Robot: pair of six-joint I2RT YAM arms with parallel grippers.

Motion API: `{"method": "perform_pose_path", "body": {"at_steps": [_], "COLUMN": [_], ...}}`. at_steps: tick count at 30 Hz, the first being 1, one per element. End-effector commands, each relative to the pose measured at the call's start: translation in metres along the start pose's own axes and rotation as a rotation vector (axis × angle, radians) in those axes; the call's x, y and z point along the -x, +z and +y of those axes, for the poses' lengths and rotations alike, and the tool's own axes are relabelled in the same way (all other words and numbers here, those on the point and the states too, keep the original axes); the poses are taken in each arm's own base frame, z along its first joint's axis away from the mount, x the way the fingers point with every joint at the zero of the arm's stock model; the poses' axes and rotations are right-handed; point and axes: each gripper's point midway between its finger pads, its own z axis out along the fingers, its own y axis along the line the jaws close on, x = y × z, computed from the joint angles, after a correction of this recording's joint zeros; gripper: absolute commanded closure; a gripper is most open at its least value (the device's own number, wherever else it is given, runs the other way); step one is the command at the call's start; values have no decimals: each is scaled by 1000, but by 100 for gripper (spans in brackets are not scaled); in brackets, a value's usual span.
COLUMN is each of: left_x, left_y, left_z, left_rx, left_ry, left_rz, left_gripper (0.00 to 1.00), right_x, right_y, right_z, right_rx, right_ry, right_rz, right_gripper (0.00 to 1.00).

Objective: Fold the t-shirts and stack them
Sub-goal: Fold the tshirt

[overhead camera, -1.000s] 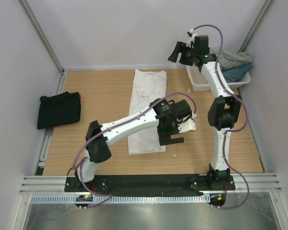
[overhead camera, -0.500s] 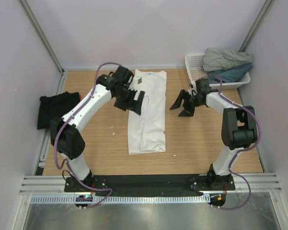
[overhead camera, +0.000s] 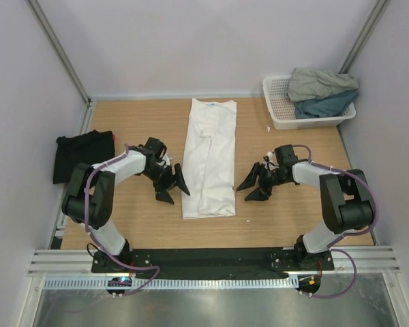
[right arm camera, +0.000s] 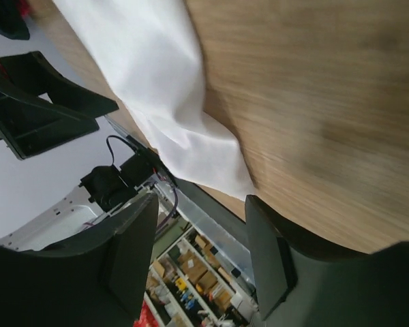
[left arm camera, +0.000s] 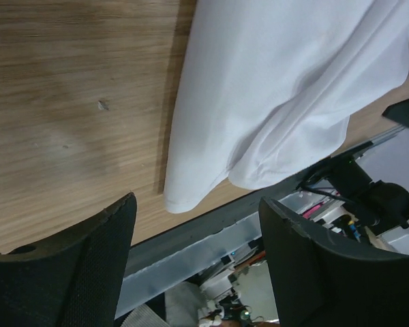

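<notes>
At far left, black shirt (overhead camera: 84, 155) lies folded. L gripper (overhead camera: 175, 195) sits low just beside white shirt (overhead camera: 208, 157), jaws spread, empty. R gripper (overhead camera: 245, 193) sits opposite, also spread, holding nothing. Imo both should pinch the near edge evenly, then lift together and fold w/o dragging.

Bright even light, slight blur

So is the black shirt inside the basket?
No, the black shirt lies at the left side, far from the basket at the back right.
</notes>
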Motion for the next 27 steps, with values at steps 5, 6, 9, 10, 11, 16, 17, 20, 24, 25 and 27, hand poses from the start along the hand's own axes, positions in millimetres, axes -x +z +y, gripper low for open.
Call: {"method": "perform_pose_path", "body": {"at_steps": [5, 6, 9, 10, 11, 16, 17, 20, 24, 25, 27], "left_x": [2, 2, 0, -2, -1, -5, -5, -8, -11, -12, -14], "left_y": [14, 15, 21, 24, 25, 29, 29, 30, 32, 32, 33], "left_z": [0, 2, 6, 7, 7, 10, 10, 12, 15, 15, 16], "left_rx": [-88, -86, -84, -83, -90, -92, -92, -95, -94, -94, -94], "left_ry": [-103, -110, -122, -131, -134, -154, -155, -165, -180, -180, -187], "left_rz": [-29, -24, -9, 2, 2, 19, 17, 21, 25, 27, 32], "left_gripper": [27, 27, 31, 33, 35, 42, 43, 48, 52, 53, 59], "right_x": [-38, -39, -35, -33, -31, -36, -37, -43, -56, -58, -63], "right_y": [18, 21, 31, 33, 37, 49, 50, 50, 46, 46, 43], "right_z": [-21, -19, -14, -10, -10, -4, -4, -9, -20, -21, -19], "right_rx": [-4, 0, 4, 6, 5, -2, -7, -16, -25, -23, -13], "right_ry": [72, 63, 42, 32, 35, 1, 0, 13, 33, 31, 28], "right_rz": [132, 136, 131, 125, 124, 149, 154, 159, 171, 172, 168], "right_gripper": [43, 43, 43, 42, 42, 44, 47, 53, 58, 59, 64]}}
